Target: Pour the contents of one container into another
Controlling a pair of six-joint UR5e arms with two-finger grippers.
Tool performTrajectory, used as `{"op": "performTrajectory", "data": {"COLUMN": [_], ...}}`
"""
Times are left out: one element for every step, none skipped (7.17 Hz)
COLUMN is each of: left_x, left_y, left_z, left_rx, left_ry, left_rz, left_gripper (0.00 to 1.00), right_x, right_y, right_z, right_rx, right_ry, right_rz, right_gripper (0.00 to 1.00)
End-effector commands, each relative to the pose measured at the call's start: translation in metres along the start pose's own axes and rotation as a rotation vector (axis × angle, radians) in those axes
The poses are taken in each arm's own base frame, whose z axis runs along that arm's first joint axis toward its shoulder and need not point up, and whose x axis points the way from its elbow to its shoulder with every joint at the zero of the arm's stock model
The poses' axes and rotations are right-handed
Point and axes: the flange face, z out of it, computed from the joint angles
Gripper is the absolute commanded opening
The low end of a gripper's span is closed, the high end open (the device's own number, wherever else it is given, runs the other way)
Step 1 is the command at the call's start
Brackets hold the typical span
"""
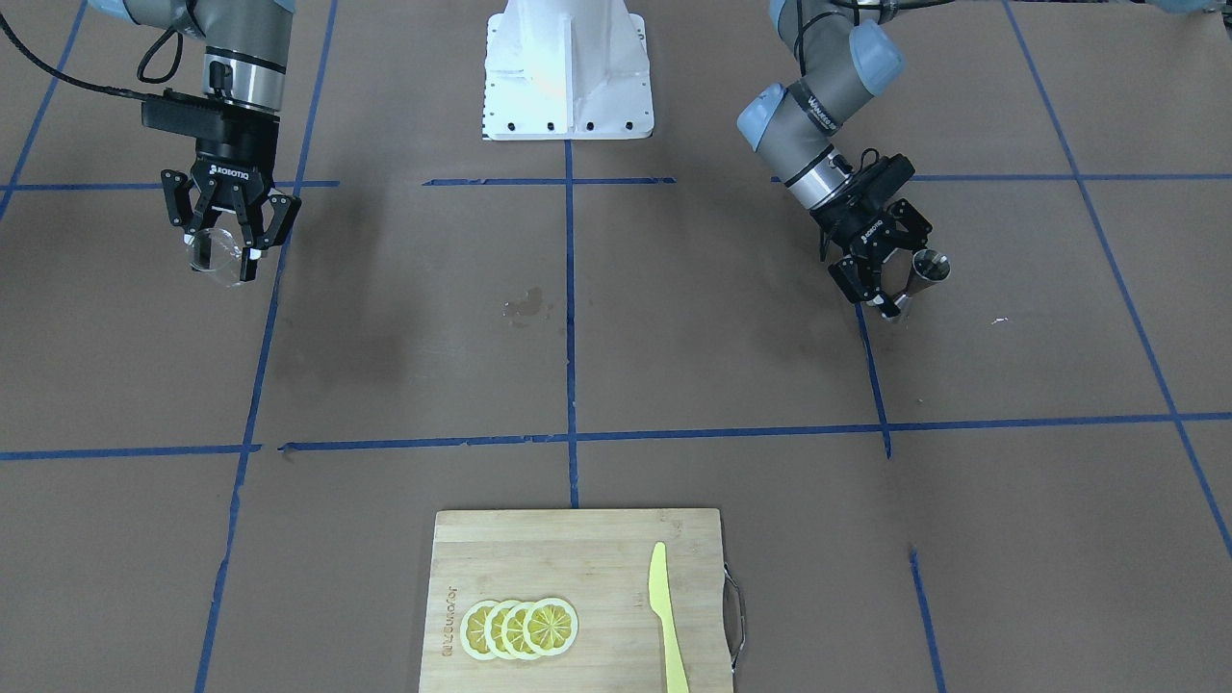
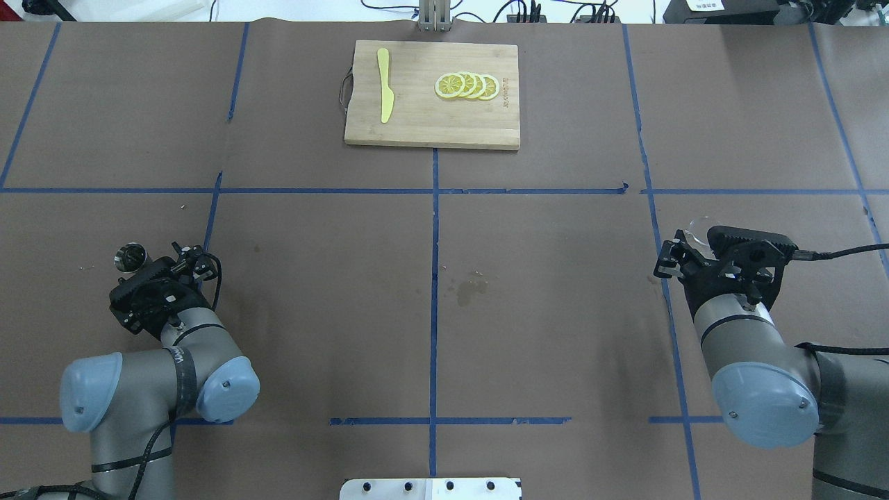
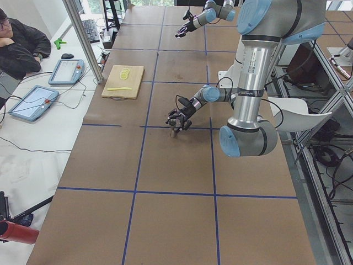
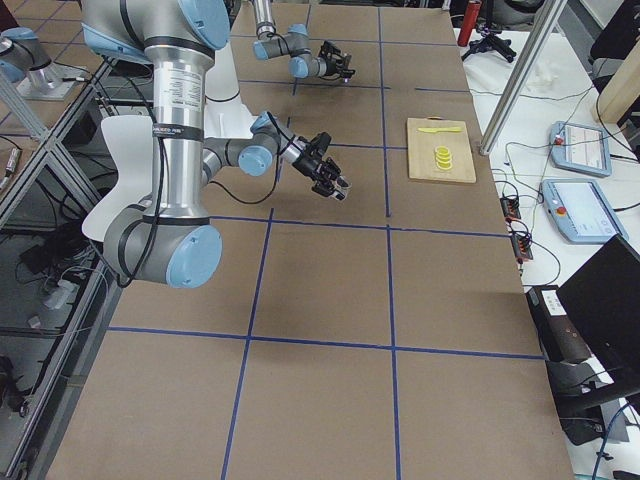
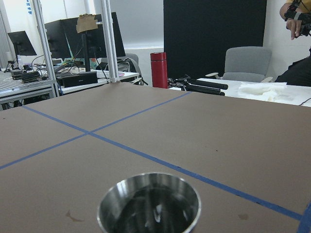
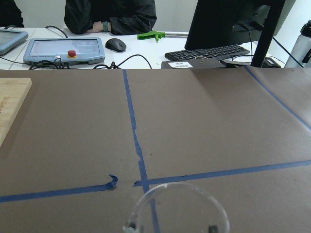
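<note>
Clear measuring cup (image 1: 214, 254) sits between the fingers of the right gripper (image 1: 227, 252) at the front-facing view's left, clamped and lifted off the brown surface (image 1: 674, 318). Across the same view the left gripper (image 1: 890, 287) has its fingers open around the steel jigger (image 1: 922, 276), which is tilted, its open mouth up. A faint stain (image 1: 525, 306) marks the paper between the two arms, well apart from both. Nearer the camera lies a wooden cutting board (image 1: 539, 558) bearing a row of overlapping lemon slices (image 1: 520, 628) and a yellow knife (image 1: 665, 616); nothing stands between the two containers.

From overhead, the jigger (image 2: 130, 257) shows just beyond the left gripper's body, and only the cup's rim (image 2: 696, 228) peeks past the right gripper. The board (image 2: 417, 125) lies at the far edge, centred.

The left side view shows a seated person (image 3: 16, 47) beside tablets at the table's edge.

The left wrist view looks down into the jigger's bowl (image 5: 148, 204). The right wrist view shows the cup's clear rim (image 6: 176, 209) over blue tape lines.
</note>
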Motion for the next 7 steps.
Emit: {"op": "performTrajectory", "data": {"left_x": [-0.012, -0.017, -0.02, -0.02, -0.018, -0.017, -0.014], "left_y": [0.01, 0.01, 0.005, 0.003, -0.005, -0.011, -0.024], "left_z": [-0.028, -0.044, -0.057, -0.068, -0.076, -0.08, -0.091], "left_rx": [-0.055, -0.082, -0.099, -0.116, -0.133, -0.145, -0.166], "left_ry": [-0.024, -0.03, -0.028, -0.014, 0.0, 0.006, 0.028], "left_rz": [0.048, 0.064, 0.071, 0.07, 0.079, 0.087, 0.089], "left_gripper": [1.0, 1.0, 1.0, 1.0, 1.0, 1.0, 1.0], "right_x": [0.005, 0.006, 0.006, 0.012, 0.012, 0.013, 0.013], "right_y": [0.005, 0.014, 0.019, 0.026, 0.036, 0.05, 0.057], "right_z": [0.001, -0.002, -0.004, -0.003, -0.002, 0.002, 0.004], "right_rx": [-0.003, -0.004, 0.008, 0.009, 0.021, 0.036, 0.062], "right_ry": [0.007, 0.002, -0.002, 0.003, 0.0, 0.004, 0.001], "right_rz": [-0.008, 0.02, 0.015, 0.017, 0.036, 0.054, 0.059], "right_gripper": [0.0, 0.0, 0.0, 0.0, 0.0, 0.0, 0.0]}}
